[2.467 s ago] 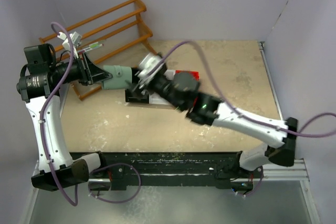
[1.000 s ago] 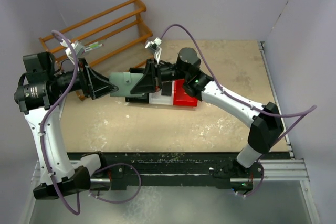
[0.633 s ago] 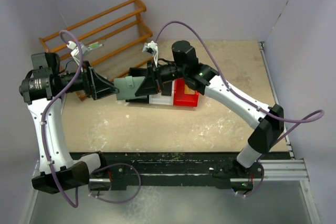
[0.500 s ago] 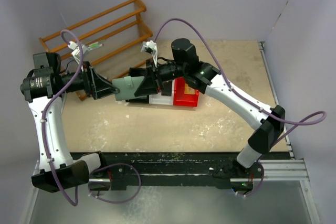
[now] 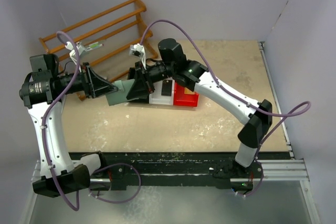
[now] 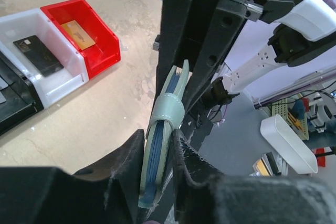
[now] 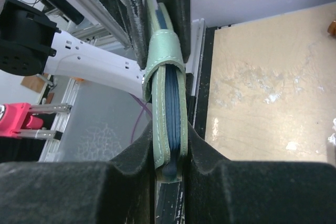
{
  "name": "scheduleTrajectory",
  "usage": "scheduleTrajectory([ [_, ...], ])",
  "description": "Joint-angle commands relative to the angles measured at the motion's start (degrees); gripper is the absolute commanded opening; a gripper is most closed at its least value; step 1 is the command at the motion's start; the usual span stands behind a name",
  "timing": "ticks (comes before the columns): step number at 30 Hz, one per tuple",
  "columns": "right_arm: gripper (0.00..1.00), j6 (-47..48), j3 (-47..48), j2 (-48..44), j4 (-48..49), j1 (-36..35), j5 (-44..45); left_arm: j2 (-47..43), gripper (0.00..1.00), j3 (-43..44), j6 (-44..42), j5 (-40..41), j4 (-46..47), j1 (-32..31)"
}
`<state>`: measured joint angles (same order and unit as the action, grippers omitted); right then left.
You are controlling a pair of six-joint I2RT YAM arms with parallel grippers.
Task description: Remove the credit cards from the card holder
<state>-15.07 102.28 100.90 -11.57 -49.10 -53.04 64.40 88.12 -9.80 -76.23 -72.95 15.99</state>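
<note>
Top view, compared with 2.5 s ago: the right gripper [image 5: 131,87] has been brought off the bins and across to the small grey-green folding card holder [image 5: 116,97]. The holder is held in the air just left of the bins, above the sandy table [image 5: 220,124]. Over the last second the right gripper has been pushed further onto the card holder, so only a narrow grey-green strip is left showing between the two claws. The pair has also shifted slightly left.

Left gripper [image 6: 157,153]: pinched on one end of the card holder, one pad on each face. Right gripper: pressed onto the opposite end in the same way (right wrist view). The card holder is seen closed and edge-on. Dark blue layers are visible in its slot; whether they are cards or lining cannot be told.

Already out: a thin orange-gold card [image 6: 77,32] in the red plastic bin [image 6: 100,59], and a thin black card [image 6: 38,55] in the white plastic bin [image 6: 63,85]. A silvery-grey card is partly in view in the black bin.

Judgement: a two-sided hold has been set up, for opening the card holder or drawing out the next card. The task is partly done.
</note>
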Motion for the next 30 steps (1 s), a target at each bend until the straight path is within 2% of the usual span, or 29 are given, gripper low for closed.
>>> scheduleTrajectory([
  [1,0.17,-1.06,4.78,-0.77,1.36,-0.02,-2.66,-1.36,0.18,-0.54,1.37,-1.43,2.25,0.05],
  [2,0.34,-2.09,4.51,-0.98,2.05,0.00,-3.04,-1.15,0.12,-0.50,1.75,-1.26,2.40,0.01],
  [5,0.60,-7.44,0.22,-3.30,9.00,0.49,-4.41,-0.54,0.00,-0.34,3.05,-1.41,2.90,0.01],
  [9,0.67,-24.11,-13.45,-8.69,30.92,2.07,-2.64,-0.38,0.00,0.34,5.07,-2.35,3.89,0.01],
  [12,0.67,-34.46,-21.06,-11.30,45.12,2.43,-0.72,-1.18,0.00,0.74,7.84,-2.72,6.23,0.01],
  [16,0.68,-44.34,-25.72,-10.69,57.08,2.39,2.88,-2.61,0.00,0.48,11.65,-3.33,9.58,0.09],
  [23,0.66,-50.56,-25.33,-7.60,64.41,2.26,6.12,-3.41,0.00,-0.37,14.89,-6.55,11.82,0.09],
  [27,0.48,-53.14,-24.88,-6.55,66.82,2.26,6.80,-3.62,0.00,-1.03,17.46,-8.04,14.12,0.01],
  [29,0.33,-53.78,-24.98,-6.71,66.94,2.26,6.78,-3.90,0.01,-1.35,17.56,-7.47,14.79,0.05],
  [30,0.24,-54.09,-25.06,-6.95,66.47,2.26,6.13,-4.10,0.11,-1.49,17.16,-6.30,14.88,0.01],
])
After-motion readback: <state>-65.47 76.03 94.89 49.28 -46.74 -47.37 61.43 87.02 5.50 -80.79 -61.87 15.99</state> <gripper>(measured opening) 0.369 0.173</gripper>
